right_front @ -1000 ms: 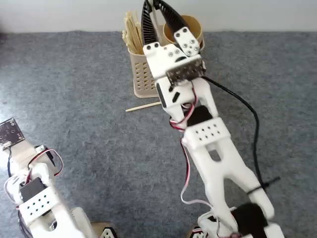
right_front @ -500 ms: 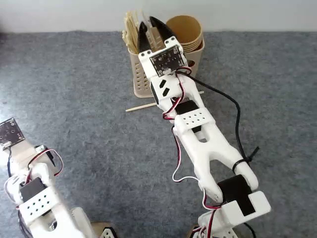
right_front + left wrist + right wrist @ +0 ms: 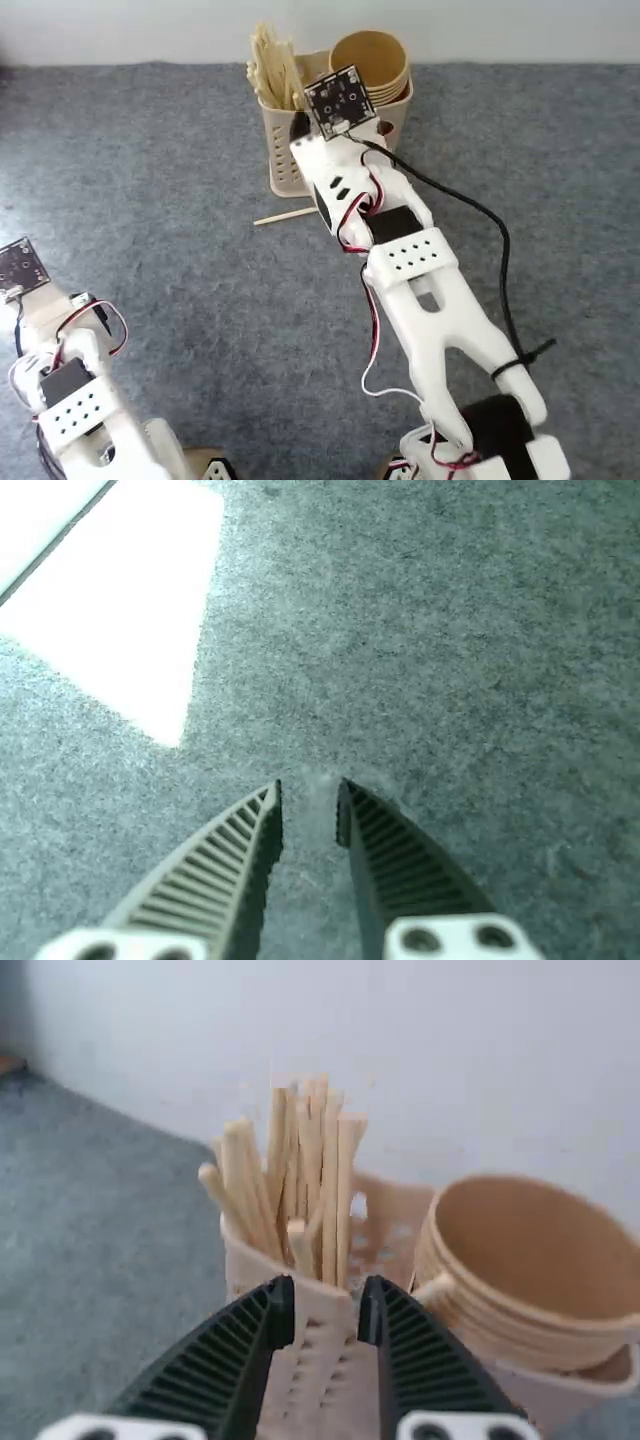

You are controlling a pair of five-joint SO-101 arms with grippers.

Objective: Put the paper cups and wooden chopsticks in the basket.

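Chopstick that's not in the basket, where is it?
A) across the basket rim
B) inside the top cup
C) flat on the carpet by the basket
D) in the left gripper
C: the chopstick lies flat on the carpet, just in front of the basket.

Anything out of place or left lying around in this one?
Yes: one chopstick lies flat on the grey mat beside the foot of the basket. The other chopsticks stand bundled inside the basket, next to the stacked paper cups. Nothing looks spilled or damaged.
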